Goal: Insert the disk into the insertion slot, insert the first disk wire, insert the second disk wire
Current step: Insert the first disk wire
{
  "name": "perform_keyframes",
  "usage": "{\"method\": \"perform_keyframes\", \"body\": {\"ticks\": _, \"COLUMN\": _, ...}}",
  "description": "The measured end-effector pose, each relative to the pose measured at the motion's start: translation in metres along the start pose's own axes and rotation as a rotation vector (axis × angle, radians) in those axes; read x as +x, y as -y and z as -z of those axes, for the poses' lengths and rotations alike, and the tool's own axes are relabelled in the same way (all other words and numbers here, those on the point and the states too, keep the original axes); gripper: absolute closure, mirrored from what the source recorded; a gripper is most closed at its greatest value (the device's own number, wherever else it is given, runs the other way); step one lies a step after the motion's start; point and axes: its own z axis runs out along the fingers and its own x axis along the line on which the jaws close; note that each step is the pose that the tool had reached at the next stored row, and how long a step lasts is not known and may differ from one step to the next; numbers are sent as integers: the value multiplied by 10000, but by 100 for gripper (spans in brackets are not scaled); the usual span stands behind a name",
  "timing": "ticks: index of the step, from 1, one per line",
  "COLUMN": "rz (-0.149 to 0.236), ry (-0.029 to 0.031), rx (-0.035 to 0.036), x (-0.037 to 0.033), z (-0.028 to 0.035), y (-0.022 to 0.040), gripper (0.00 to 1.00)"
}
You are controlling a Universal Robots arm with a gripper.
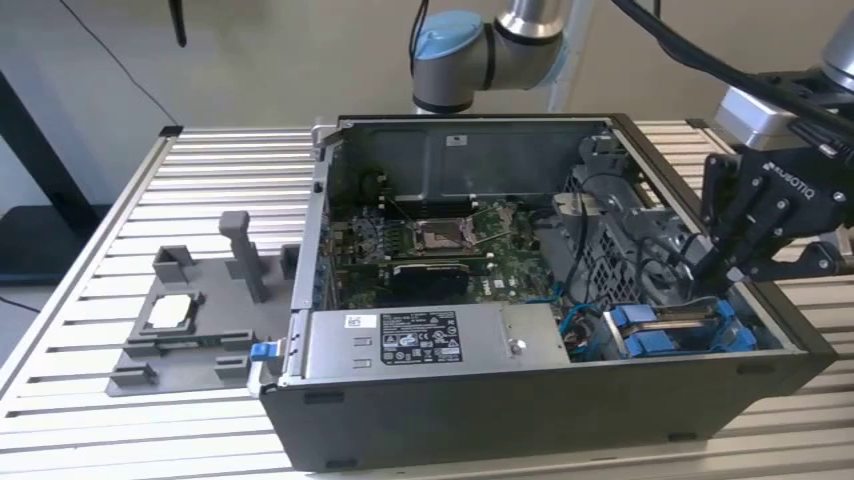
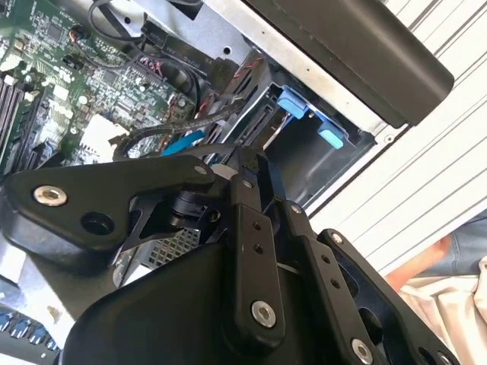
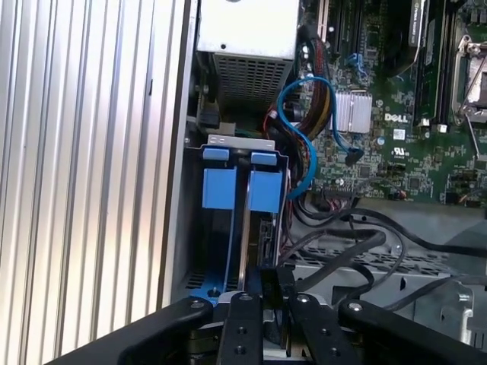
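Gripper (image 1: 701,275) narrow over the insertion slot (image 1: 687,315), disk (image 1: 654,330) seated inside
Exterior view: disk's blue frame sits just below the fingertips. Second wrist view: fingers (image 2: 251,213) pinched together, blue cable (image 2: 183,141) just beside them; anything pinched between is hidden by the gripper body. First wrist view: disk (image 3: 266,192) just ahead of the tips, loose black wires (image 3: 346,251) beside them; likely risk is snagging those wires or skewing a plug

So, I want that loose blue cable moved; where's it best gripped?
Probably at the dark plug ending the blue cable: it looks free above the motherboard and is stiffer than the loop. Come down through the open side of the case, gripping across the plug.
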Motion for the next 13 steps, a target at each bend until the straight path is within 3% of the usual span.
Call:
{"method": "perform_keyframes", "body": {"ticks": 2, "rz": -1, "ry": 2, "rx": -29, "x": 4, "z": -18, "y": 25, "gripper": 81}}
{"method": "perform_keyframes", "body": {"ticks": 9, "rz": 0, "ry": 1, "rx": -28, "x": 8, "z": -108, "y": 49, "gripper": 81}}
{"method": "perform_keyframes", "body": {"ticks": 13, "rz": 0, "ry": -2, "rx": -25, "x": 8, "z": -113, "y": 49, "gripper": 81}}
